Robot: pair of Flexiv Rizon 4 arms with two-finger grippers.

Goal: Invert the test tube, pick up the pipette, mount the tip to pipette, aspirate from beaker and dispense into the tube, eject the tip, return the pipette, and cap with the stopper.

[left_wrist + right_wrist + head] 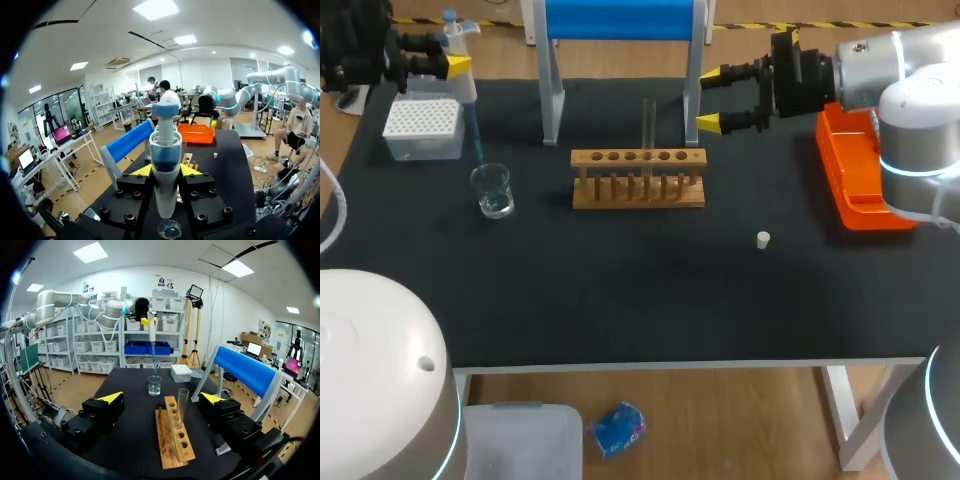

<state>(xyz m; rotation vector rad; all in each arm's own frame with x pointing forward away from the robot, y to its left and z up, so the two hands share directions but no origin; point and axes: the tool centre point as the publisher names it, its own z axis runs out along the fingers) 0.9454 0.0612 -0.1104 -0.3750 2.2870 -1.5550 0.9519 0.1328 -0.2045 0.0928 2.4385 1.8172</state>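
Your left gripper (166, 171) pinched the pipette (466, 88), its tip (475, 135) right over the beaker (493, 190). The tip may have been inside it; I could not tell. You had to dip straight down, slowly. Your right gripper (712, 98) stood spread wide beside the test tube (648, 125) in the rack (638, 190).

Black table (620, 300) carries a wooden rack (638, 195) with a row of holes at the middle, an orange tray (855, 180) at the right edge, and a blue bar (620, 18) on pale legs at the back.
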